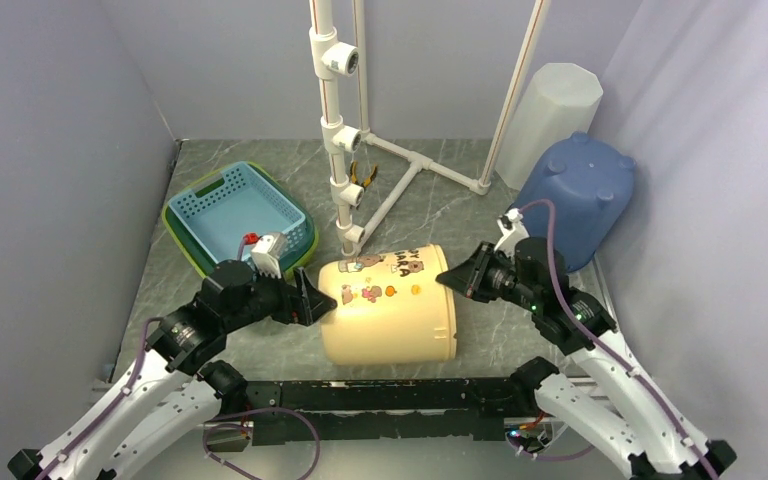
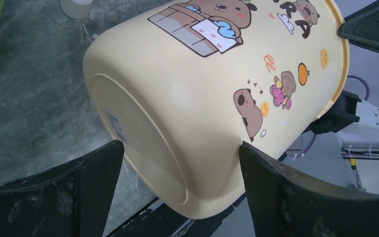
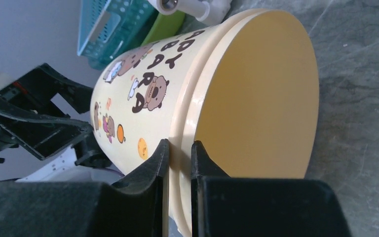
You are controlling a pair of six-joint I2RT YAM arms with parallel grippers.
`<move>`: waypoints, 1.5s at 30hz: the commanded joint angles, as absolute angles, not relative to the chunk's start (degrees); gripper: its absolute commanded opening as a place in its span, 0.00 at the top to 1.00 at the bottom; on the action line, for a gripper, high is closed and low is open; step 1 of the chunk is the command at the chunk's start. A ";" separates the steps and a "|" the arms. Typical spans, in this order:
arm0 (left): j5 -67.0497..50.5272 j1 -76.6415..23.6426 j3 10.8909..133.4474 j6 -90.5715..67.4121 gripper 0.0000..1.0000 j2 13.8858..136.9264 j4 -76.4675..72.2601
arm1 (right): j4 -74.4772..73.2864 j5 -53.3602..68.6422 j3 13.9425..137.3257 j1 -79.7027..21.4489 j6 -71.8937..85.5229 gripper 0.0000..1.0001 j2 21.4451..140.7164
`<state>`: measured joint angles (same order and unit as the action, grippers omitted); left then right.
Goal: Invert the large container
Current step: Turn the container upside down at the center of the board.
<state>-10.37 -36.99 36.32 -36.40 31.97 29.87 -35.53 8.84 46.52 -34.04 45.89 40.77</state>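
This was a robot test cell in a lab. Plain grey panels (image 1: 60,150) walled in a marbled tabletop (image 1: 440,215), a white pipe frame (image 1: 331,100) stood at upper middle, and a left arm (image 1: 140,390) and right arm (image 1: 610,370) were bolted along the bottom edge.

Pale yellow large container (image 1: 390,312) with brown cartoon bears; teal basket (image 1: 245,215); blue bin (image 1: 580,195); grey marbled table (image 1: 450,215).

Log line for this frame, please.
yellow container: on its side, not yet inverted | right gripper: shut on rim | left gripper: open, straddling base
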 commanded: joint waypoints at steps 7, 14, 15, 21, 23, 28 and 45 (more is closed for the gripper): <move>-15.72 -37.00 42.81 -32.17 0.07 35.26 28.89 | -35.03 31.76 35.45 -16.87 40.01 1.00 36.30; -15.78 -37.00 44.62 -31.90 0.07 34.61 29.80 | -32.86 49.08 30.15 -0.80 35.70 1.00 38.40; -15.87 -37.00 44.77 -31.83 0.07 34.24 29.92 | -32.54 51.43 29.39 1.77 34.72 1.00 38.97; -17.19 -37.00 45.25 -30.99 0.06 32.81 30.83 | -34.23 53.08 27.87 7.96 32.18 1.00 41.73; -18.21 -37.00 44.65 -30.94 0.06 32.78 30.01 | -33.88 53.08 25.50 9.23 33.18 1.00 43.20; -21.00 -37.00 42.60 -31.34 0.06 32.90 26.88 | -30.44 52.17 20.53 11.80 38.57 1.00 40.26; -28.79 -37.05 41.25 -32.31 0.07 39.08 15.80 | -38.85 46.09 19.41 22.27 37.40 1.00 36.89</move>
<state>-25.85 -36.99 41.80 -32.23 37.71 21.85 -24.95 58.48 24.53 21.54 46.33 35.48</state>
